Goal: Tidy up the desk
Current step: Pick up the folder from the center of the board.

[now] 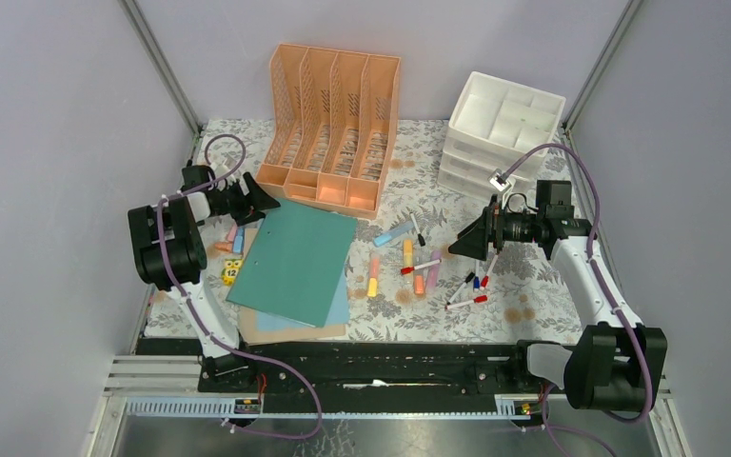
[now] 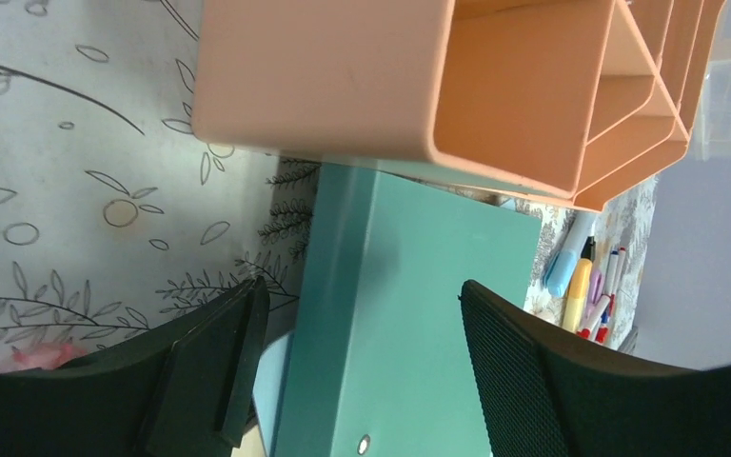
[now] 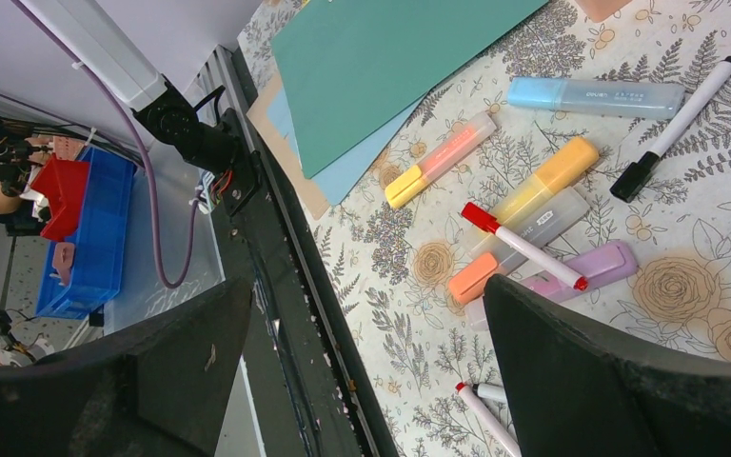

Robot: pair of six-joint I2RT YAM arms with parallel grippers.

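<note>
The desk (image 1: 395, 319) wears a floral cloth. A green folder (image 1: 295, 262) lies on it, left of centre, on top of a light blue one (image 1: 340, 309) and a tan one (image 1: 295, 332). My left gripper (image 1: 255, 202) is at the green folder's far left corner. In the left wrist view it (image 2: 360, 283) stands open, with the folder's edge (image 2: 409, 314) between the fingers and a gap on the left side. My right gripper (image 1: 459, 248) hovers open over scattered highlighters (image 1: 407, 253) and markers (image 1: 466, 286), with nothing between its fingers (image 3: 366, 284).
A peach file rack (image 1: 328, 124) stands just behind the green folder, close to the left gripper. A white drawer unit (image 1: 500, 129) is at the back right. Small erasers (image 1: 235, 238) and a yellow block (image 1: 230, 273) lie left of the folders. A black rail (image 1: 371, 367) runs along the front edge.
</note>
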